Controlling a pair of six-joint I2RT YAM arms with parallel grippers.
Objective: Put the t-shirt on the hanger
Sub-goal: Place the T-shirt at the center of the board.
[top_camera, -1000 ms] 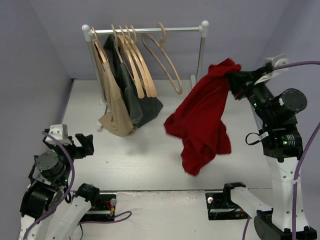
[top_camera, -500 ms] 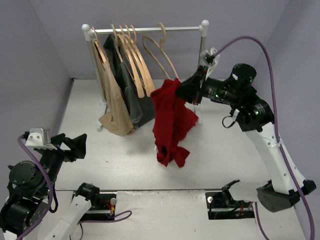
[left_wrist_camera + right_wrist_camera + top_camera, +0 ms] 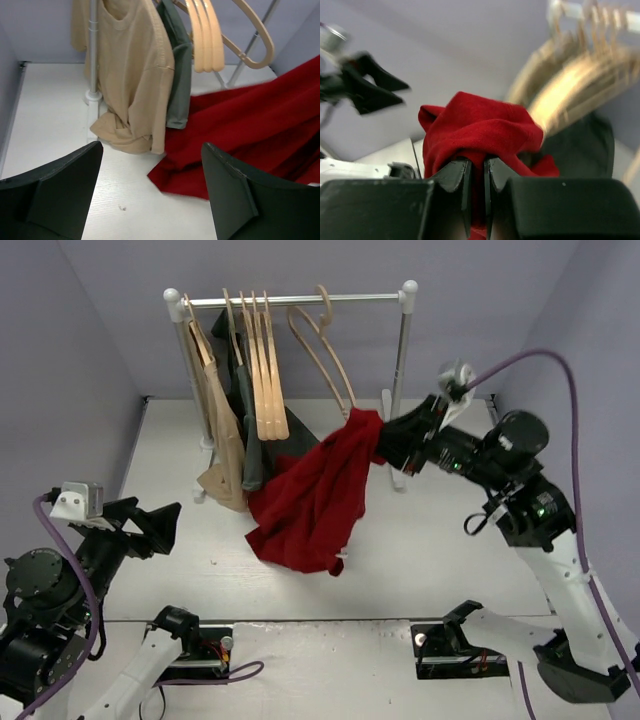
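The dark-red t-shirt [image 3: 315, 495] hangs bunched from my right gripper [image 3: 385, 440], which is shut on a fold of it [image 3: 480, 130] in front of the rack's right part. The cloth trails down and left, and its lower edge [image 3: 200, 170] reaches the table beside the hung garments. Right gripper [image 3: 477, 162] shows red cloth pinched between its fingers. A bare wooden hanger [image 3: 322, 350] hangs tilted on the rail, just above and left of that gripper. My left gripper [image 3: 160, 525] stands open at the near left, facing the shirt with nothing between its fingers [image 3: 151, 150].
A white clothes rack [image 3: 300, 300] stands at the back. It carries a beige garment [image 3: 222, 440], a dark green one [image 3: 248, 430] and several bare wooden hangers [image 3: 262, 370]. The rack's right post [image 3: 402, 370] is close to my right arm. Grey walls enclose the table.
The right arm swung the t-shirt from the right side over to the rack. The cloth now flares out to the left and lower. The left arm rose and turned toward the shirt.
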